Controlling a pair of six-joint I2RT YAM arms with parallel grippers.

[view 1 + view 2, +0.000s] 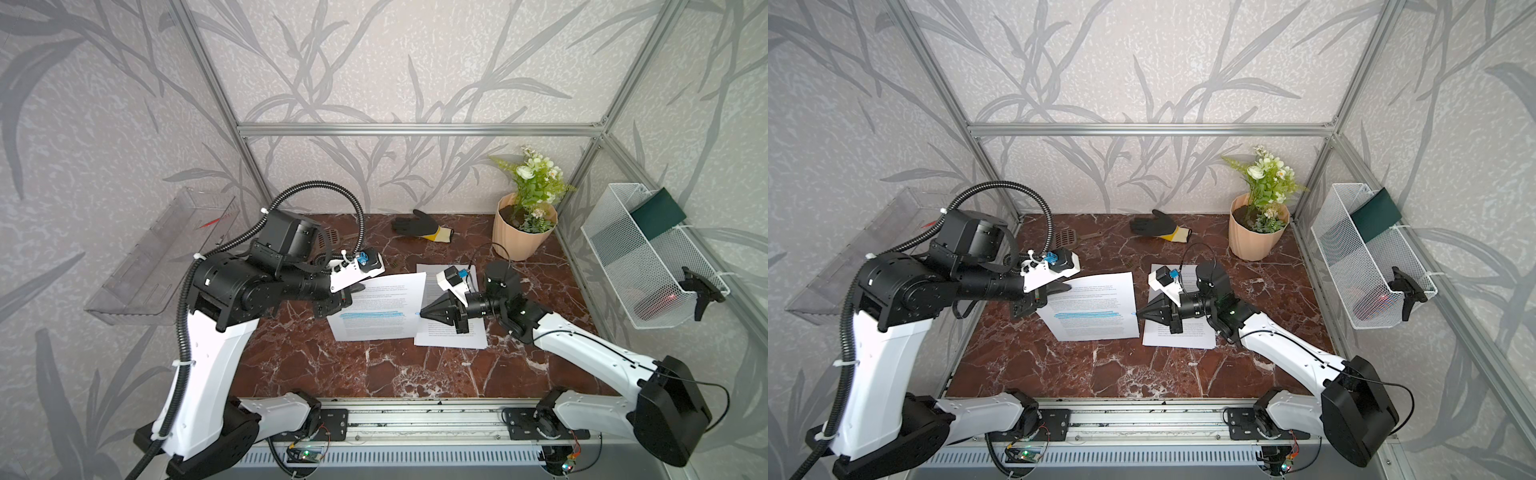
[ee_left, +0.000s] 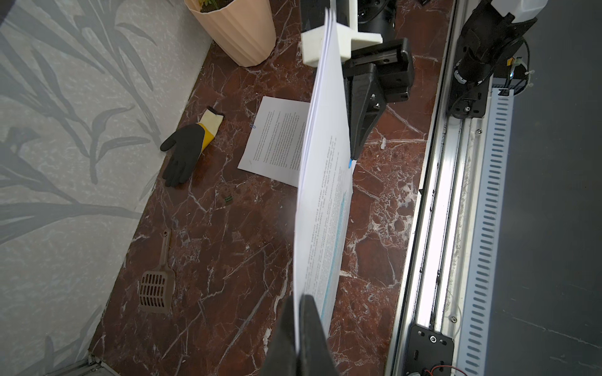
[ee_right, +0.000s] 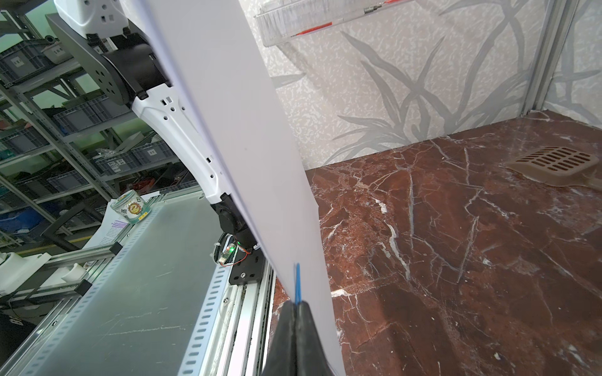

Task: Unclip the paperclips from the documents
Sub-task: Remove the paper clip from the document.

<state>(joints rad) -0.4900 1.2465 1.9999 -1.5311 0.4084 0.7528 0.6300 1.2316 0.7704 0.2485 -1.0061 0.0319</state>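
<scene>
The blue-highlighted document (image 1: 380, 307) (image 1: 1096, 307) is lifted off the table, hanging nearly on edge in the left wrist view (image 2: 322, 208). My left gripper (image 1: 357, 287) (image 2: 298, 299) is shut on its left edge. My right gripper (image 1: 422, 312) (image 3: 295, 304) is shut on a blue paperclip (image 3: 297, 283) (image 2: 349, 162) at the sheet's opposite edge. The second document (image 1: 444, 336) (image 2: 277, 136) lies flat under the right arm, with a bluish paperclip (image 2: 252, 125) on its far edge.
At the back lie a black and yellow glove (image 1: 419, 226) and a peach flower pot (image 1: 521, 237). A brown slotted scoop (image 2: 156, 286) lies at the back left. A wire basket (image 1: 648, 257) hangs on the right wall, a clear tray (image 1: 162, 257) on the left.
</scene>
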